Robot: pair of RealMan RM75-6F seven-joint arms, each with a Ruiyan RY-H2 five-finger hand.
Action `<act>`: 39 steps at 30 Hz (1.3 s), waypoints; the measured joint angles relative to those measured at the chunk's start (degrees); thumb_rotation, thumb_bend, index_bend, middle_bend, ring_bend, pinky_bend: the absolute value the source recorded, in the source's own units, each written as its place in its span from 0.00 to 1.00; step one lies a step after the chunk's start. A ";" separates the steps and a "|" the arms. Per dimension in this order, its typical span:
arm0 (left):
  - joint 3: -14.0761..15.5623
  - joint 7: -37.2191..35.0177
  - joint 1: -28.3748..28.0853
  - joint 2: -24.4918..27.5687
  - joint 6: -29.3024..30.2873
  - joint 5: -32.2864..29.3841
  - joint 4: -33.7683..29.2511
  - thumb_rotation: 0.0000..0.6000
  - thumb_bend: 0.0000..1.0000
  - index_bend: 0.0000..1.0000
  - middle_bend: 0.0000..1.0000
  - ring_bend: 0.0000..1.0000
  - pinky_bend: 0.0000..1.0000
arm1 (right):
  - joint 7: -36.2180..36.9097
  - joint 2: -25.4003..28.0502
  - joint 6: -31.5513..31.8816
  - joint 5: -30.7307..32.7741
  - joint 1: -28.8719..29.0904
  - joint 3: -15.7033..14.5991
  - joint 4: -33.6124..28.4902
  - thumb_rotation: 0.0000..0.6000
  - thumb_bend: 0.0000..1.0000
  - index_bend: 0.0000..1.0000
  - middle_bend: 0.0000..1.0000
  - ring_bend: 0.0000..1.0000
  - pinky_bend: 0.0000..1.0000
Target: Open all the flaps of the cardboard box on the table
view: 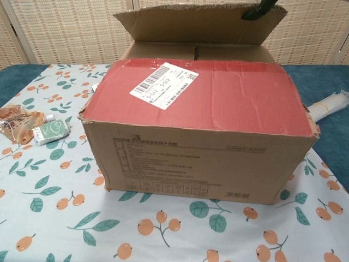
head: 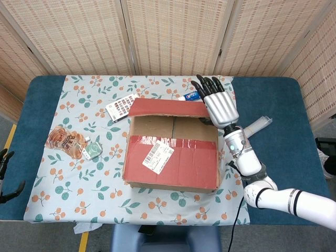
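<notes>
The cardboard box [head: 170, 157] [view: 196, 142] stands mid-table on the floral cloth. Its far flap [head: 165, 107] [view: 196, 24] is raised nearly upright, showing its brown inner face in the chest view. The near flap [head: 184, 163] [view: 218, 95], red with a white label, still lies flat. The brown inner flaps [head: 173, 126] lie closed beneath. My right hand [head: 218, 102] pushes up the far flap at its right end, with a dark fingertip [view: 262, 10] on the inner face. My left hand [head: 6, 176] hangs off the table's near left corner, holding nothing.
Behind the box lie a toothpaste tube [head: 195, 94] and a colour card [head: 122, 106]. A snack packet [head: 65, 142] and a small green pack [head: 92, 149] lie left of it. A rolled white tube [head: 257, 126] [view: 327, 103] lies to the right. A folding screen stands behind.
</notes>
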 measured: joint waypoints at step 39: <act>-1.29 1.97 -1.72 -1.50 -6.42 -5.34 2.92 1.00 0.41 0.00 0.00 0.00 0.00 | 26.06 8.88 -16.19 -2.50 2.19 0.81 7.04 1.00 0.30 0.00 0.00 0.00 0.00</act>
